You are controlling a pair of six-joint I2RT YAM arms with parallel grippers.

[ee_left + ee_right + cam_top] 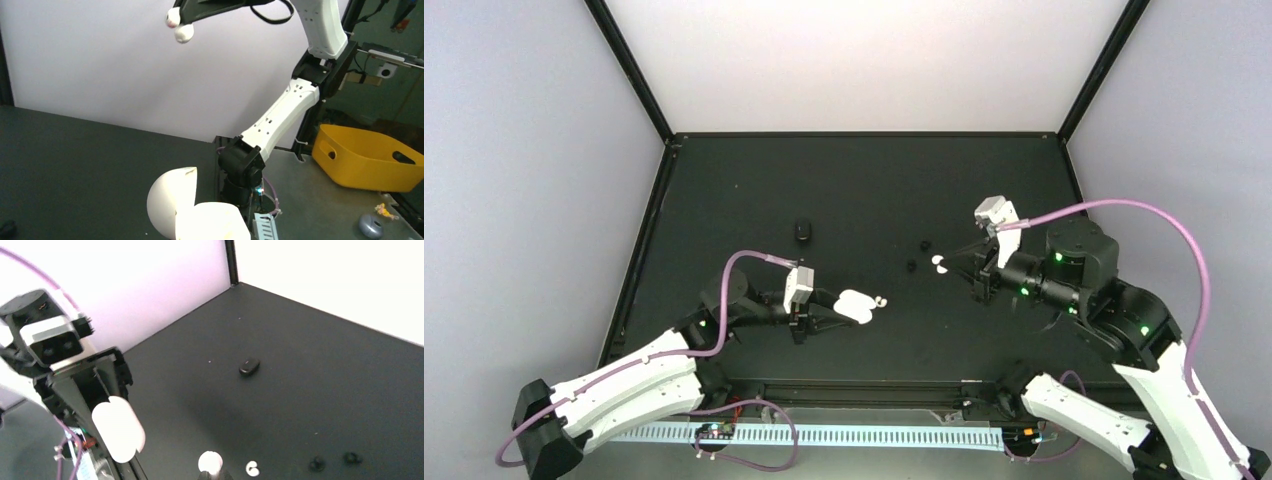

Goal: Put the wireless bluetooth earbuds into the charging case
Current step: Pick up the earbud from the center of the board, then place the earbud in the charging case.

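White earbud pinched in my right pincer; black earbuds at its 10 o'clock; left pincer grips white charging case.

Bright, even light over a matte black table; wrist views soft.
From above, the back wall is blown out to flat white, the side wall takes a lilac cast, and shadows on the tabletop are faint. In the left wrist view the charging case is overexposed and soft near the lens. In the right wrist view the white earbud is a glowing blur at the bottom edge.
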